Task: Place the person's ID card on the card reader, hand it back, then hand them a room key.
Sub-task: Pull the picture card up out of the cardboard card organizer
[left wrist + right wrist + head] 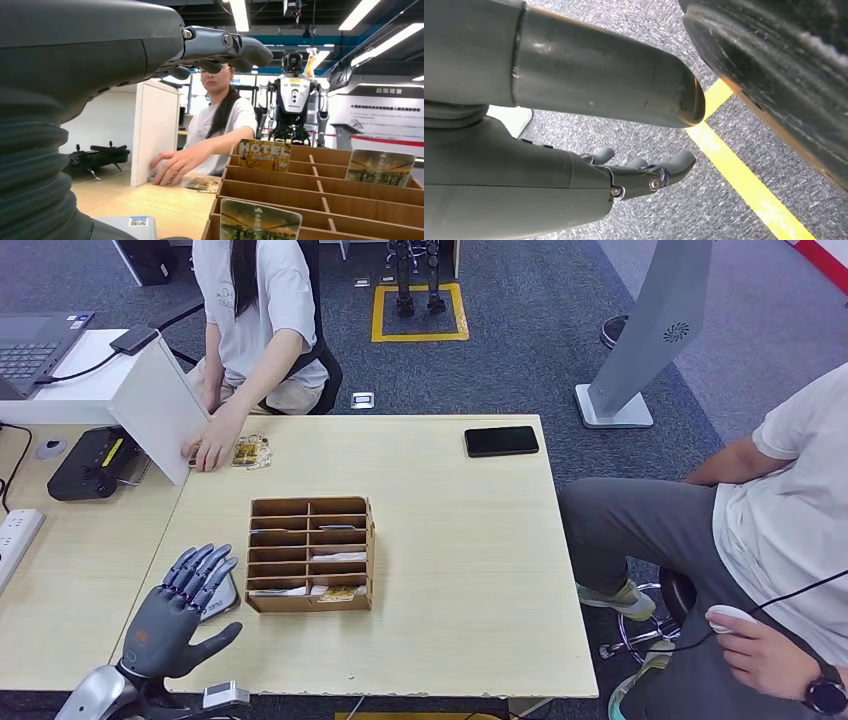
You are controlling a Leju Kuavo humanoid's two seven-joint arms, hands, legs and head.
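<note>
The left robot hand [178, 615] hovers over the near-left part of the table [450, 540], fingers spread and apart, holding nothing; beneath its fingertips lies a small white card reader [222, 598], partly hidden; the right robot hand [644, 175] hangs by the floor, fingers open and nearly straight, nothing in it. The person's hand [212, 445] rests on the far side of the table, just beside a white divider [160, 400], touching a small stack of cards [248, 452]; which of these is the ID card I cannot tell. Room key cards stand in the wooden organizer [310, 555], just to the right of the left robot hand.

The risk, as I judge it: a flat card on the table gives the fingers little edge to catch, so it may slide or be dropped; reaching across, the arm could clip the organizer and shift it; a wrong card could be picked from the stack.
</note>
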